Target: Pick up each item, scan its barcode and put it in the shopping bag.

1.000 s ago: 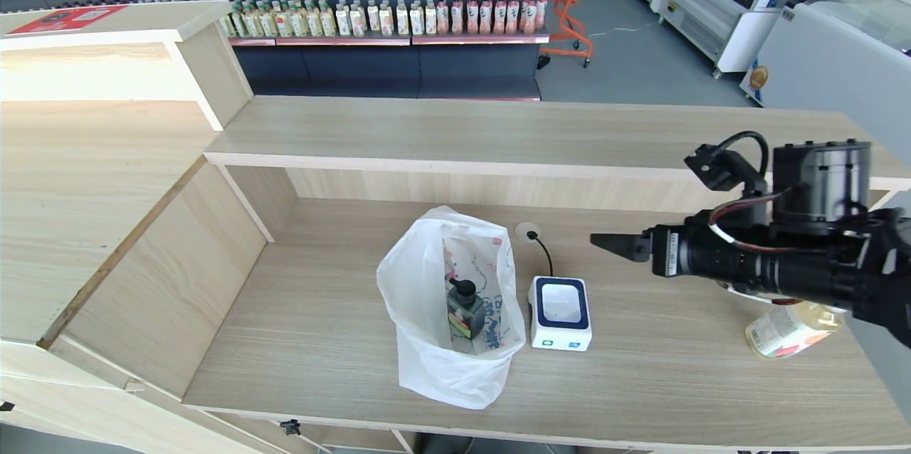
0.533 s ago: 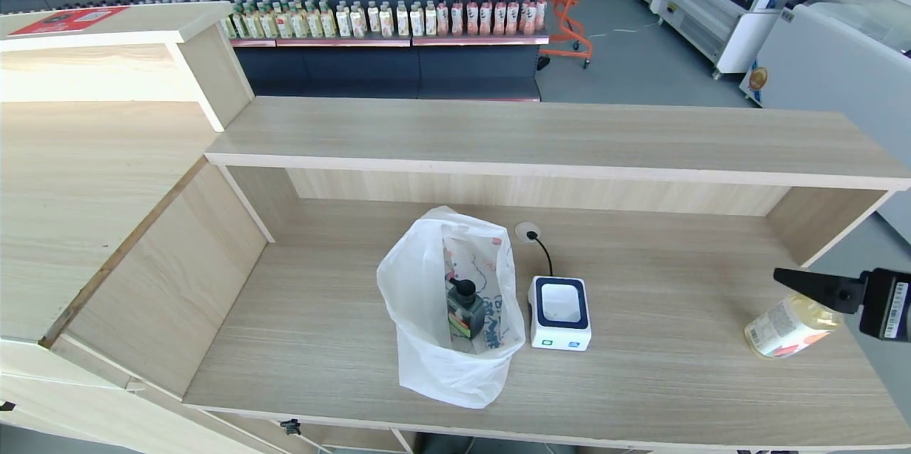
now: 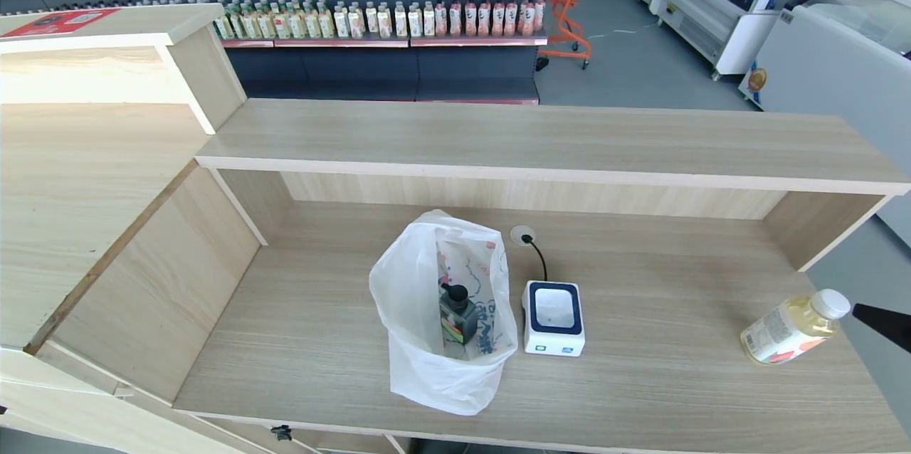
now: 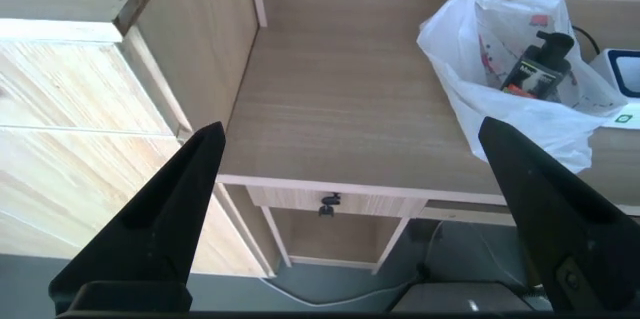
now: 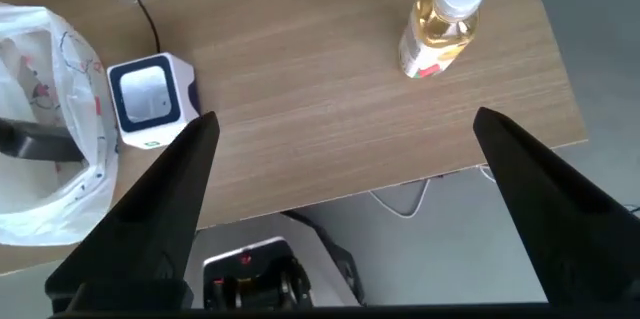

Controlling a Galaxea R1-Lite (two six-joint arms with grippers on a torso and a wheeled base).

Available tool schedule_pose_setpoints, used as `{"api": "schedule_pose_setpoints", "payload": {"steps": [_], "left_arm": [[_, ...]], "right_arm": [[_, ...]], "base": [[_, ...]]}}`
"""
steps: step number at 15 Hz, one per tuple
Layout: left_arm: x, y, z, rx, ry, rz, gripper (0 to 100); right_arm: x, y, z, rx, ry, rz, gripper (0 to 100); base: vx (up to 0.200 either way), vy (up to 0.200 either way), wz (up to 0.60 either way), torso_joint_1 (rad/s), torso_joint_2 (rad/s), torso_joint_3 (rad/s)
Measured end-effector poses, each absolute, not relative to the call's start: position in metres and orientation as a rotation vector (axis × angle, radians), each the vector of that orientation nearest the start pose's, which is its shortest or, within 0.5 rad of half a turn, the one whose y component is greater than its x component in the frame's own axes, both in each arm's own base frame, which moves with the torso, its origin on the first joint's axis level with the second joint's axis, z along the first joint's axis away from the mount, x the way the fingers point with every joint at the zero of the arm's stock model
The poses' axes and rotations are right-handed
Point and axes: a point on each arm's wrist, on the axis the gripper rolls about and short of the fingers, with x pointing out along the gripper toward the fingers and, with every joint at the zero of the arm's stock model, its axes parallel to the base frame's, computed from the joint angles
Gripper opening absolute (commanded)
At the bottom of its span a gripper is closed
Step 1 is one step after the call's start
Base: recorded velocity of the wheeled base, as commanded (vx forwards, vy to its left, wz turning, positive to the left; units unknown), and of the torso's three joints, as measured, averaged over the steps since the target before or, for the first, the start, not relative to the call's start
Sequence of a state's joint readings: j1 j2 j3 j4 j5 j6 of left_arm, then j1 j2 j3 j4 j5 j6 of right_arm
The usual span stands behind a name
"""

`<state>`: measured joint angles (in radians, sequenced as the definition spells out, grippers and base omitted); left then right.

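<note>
- The left gripper [image 4: 352, 127] is hanging off the near left corner of the counter [image 3: 640, 383], its jaws standing wide apart and gripping nothing. As I judge it, it is taking no part in the step in hand.
- The shopping bag [image 3: 420, 361] is standing open near the middle of the counter. It is already holding a dark pump bottle [image 3: 457, 310], upright against a flat printed packet [image 3: 477, 276].
- The scanner [image 3: 554, 317] is sitting just beside the bag on its right, window facing up, with its cable [image 3: 539, 260] running back to a grommet [image 3: 522, 233].
- The drink bottle [image 3: 792, 327] is standing upright near the counter's right end, well apart from the scanner, with its white cap pointing up. It is the one item waiting outside the bag.
- The right gripper [image 5: 345, 117] is hanging by the counter's right end, jaws spread wide and empty. One dark fingertip [image 3: 882, 322] is showing near the bottle's cap.
- Picking up the drink bottle is, in my judgement, the step in hand. The next move is calling for the right gripper to straddle the bottle's body, close and lift. It would then be turning the label toward the scanner window before going to the bag.
- The barcode is proving too small to make out, so I cannot tell which face needs turning. The bag's folds are hiding its bottom, and the picture's edge is cutting off the right arm.
</note>
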<state>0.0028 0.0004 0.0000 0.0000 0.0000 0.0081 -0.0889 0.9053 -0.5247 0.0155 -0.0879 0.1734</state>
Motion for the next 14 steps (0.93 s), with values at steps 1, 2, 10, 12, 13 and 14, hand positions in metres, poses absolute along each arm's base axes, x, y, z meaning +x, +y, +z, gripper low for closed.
{"api": "schedule_pose_setpoints", "payload": {"steps": [1,2,10,12,13,14], "left_arm": [[-0.023,0.000,0.075,0.008,0.000,0.003,100],[-0.023,0.000,0.075,0.007,0.000,0.003,100],[-0.023,0.000,0.075,0.003,0.001,0.003,100],[-0.023,0.000,0.075,0.005,0.000,0.004,100],[-0.023,0.000,0.075,0.007,0.000,0.004,100],[-0.023,0.000,0.075,0.007,0.000,0.004,100]], "right_arm": [[0.098,-0.011,0.202,0.172,0.377,-0.211,100],[0.098,-0.011,0.202,0.173,0.376,-0.212,100],[0.095,-0.010,0.192,0.234,0.460,-0.224,100],[0.096,-0.010,0.191,0.241,0.466,-0.224,100],[0.096,-0.010,0.191,0.252,0.468,-0.228,100],[0.096,-0.010,0.190,0.257,0.470,-0.229,100]], "base": [[0.000,-0.200,0.00,0.007,0.00,0.002],[0.000,-0.200,0.00,-0.007,0.00,-0.002],[-0.100,-0.025,0.00,-0.001,0.00,-0.001],[-0.200,0.000,0.00,0.015,0.01,-0.002],[-0.200,0.000,0.00,0.012,0.01,-0.002],[-0.200,0.000,0.00,-0.017,0.00,0.002]]}}
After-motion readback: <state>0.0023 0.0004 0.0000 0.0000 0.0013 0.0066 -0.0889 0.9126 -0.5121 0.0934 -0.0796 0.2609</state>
